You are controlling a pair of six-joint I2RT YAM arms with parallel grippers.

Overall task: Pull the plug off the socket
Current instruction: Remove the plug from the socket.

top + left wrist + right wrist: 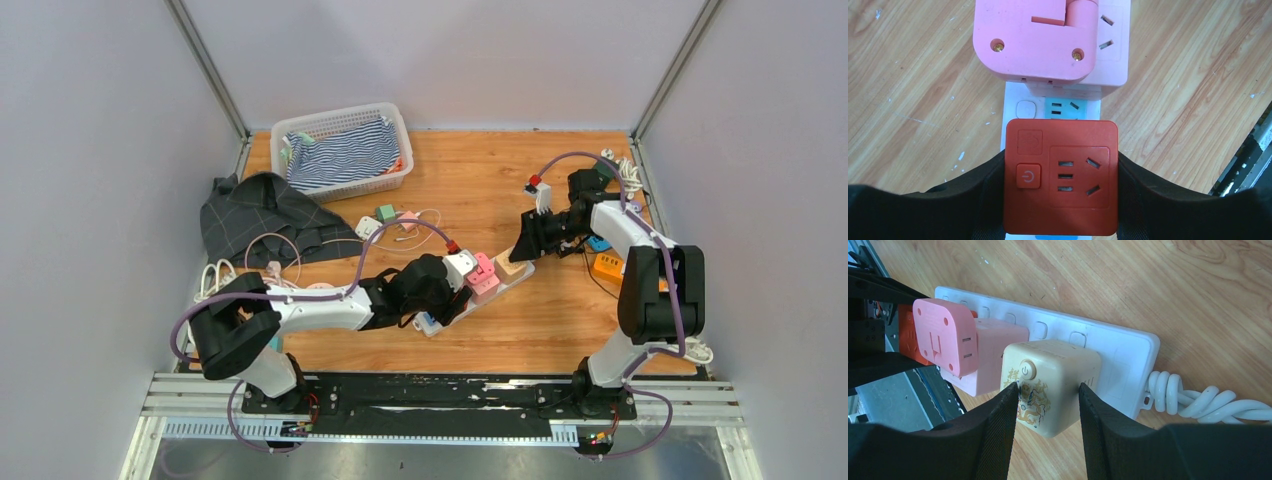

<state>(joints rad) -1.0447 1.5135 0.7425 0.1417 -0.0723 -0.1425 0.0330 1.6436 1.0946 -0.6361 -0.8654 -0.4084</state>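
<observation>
On the strip (1118, 350), the red adapter (1060, 177) is clamped by the left end effector (1060, 165) (an anchor, likely). The cream plug (1048, 385) is pinched by the right end effector (1047, 390) for pulling.

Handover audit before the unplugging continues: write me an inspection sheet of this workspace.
Surface: light wooden tabletop, small white flecks.
Job's things: white plastic power strip lying flat; red cube-shaped plastic adapter, pink plastic adapter stack and cream cube-shaped plastic adapter plugged into it.
Clutter: white plastic basket holding striped cloth; dark checked garment; small orange plastic adapter at the right edge.
Grippers: left gripper with jaws pressed against the red adapter's sides; right gripper with jaws straddling the cream adapter, contact unclear.
Cables: coiled white cord at the strip's end; white cable bundle at the table's left edge.
Surroundings: plain grey walls.
</observation>
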